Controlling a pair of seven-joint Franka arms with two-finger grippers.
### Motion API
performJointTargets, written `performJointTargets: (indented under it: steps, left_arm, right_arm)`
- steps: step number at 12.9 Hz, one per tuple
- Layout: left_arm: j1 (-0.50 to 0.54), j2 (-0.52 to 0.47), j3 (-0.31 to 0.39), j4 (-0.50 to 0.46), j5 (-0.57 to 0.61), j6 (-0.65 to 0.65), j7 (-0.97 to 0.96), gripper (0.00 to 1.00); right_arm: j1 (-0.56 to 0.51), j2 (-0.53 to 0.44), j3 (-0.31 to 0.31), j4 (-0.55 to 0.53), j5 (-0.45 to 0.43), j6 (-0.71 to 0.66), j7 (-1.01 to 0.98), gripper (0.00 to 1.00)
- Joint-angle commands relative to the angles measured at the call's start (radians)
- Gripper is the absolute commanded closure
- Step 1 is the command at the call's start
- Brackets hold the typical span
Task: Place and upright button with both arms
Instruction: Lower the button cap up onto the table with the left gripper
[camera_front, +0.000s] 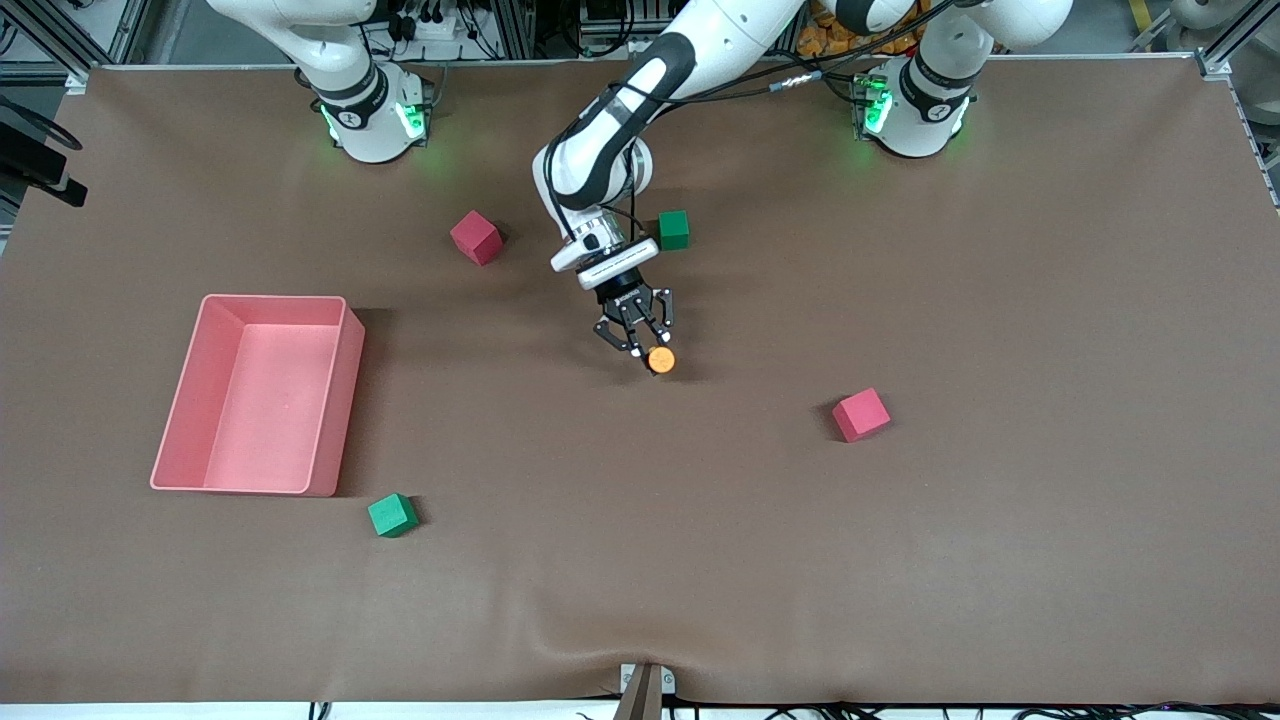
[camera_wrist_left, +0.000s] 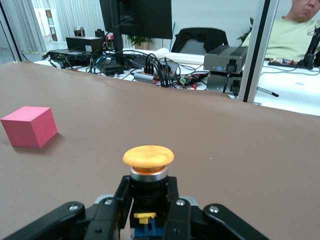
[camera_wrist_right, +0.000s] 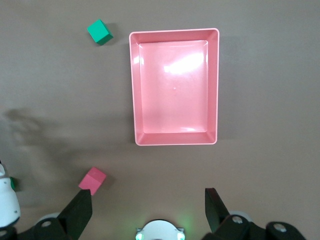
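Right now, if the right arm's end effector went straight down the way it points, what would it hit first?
Probably the bare brown table, just short of the pink tray, which lies a little ahead of the open right end effector. Depth is hard to judge.

We see a brown-covered bench (camera_front: 900, 560) carrying a pink tray (camera_front: 195, 395) toward the right arm's end, two red cubes (camera_front: 476, 237) (camera_front: 861, 414) and two green cubes (camera_front: 674, 229) (camera_front: 392, 515).

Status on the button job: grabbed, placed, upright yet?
Grabbed: the left gripper is shut on the button, jaws clamped on its body, orange cap clear, near the table's middle. The right gripper, open, waits high over the pink bin. Left: releasing it upright.
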Motion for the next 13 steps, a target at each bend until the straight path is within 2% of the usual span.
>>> performJointTargets:
  steps: [1,2,4,6,7,10,13]
  left_arm:
    - [-0.01,0.053,0.018,0.042,0.054,-0.023,-0.037,1.0]
    - [-0.013,0.051,0.016,0.042,0.053,-0.023,-0.049,1.0]
    - [-0.019,0.063,0.016,0.042,0.055,-0.023,-0.075,1.0]
    - [-0.019,0.089,0.018,0.047,0.056,-0.023,-0.081,1.0]
    - [-0.019,0.115,0.019,0.066,0.058,-0.023,-0.106,1.0]
    - [-0.019,0.126,0.022,0.082,0.076,-0.023,-0.103,0.99]
    - [-0.019,0.139,0.022,0.083,0.082,-0.023,-0.106,0.97]
  right_arm:
    - [-0.038,0.007,0.0,0.009,-0.006,0.002,-0.057,0.0]
    - [-0.032,0.006,0.003,0.021,-0.008,0.002,-0.042,0.0]
    - [0.026,0.013,0.014,0.026,-0.012,0.013,0.134,0.0]
    - [0.134,0.023,0.014,0.025,-0.113,0.002,0.208,0.0]
    - [0.149,0.021,0.013,0.026,-0.126,0.002,0.213,0.0]
    - [0.146,0.021,0.008,0.026,-0.114,0.004,0.215,0.0]
    - [0.14,0.04,0.007,0.028,-0.102,0.039,0.333,0.0]
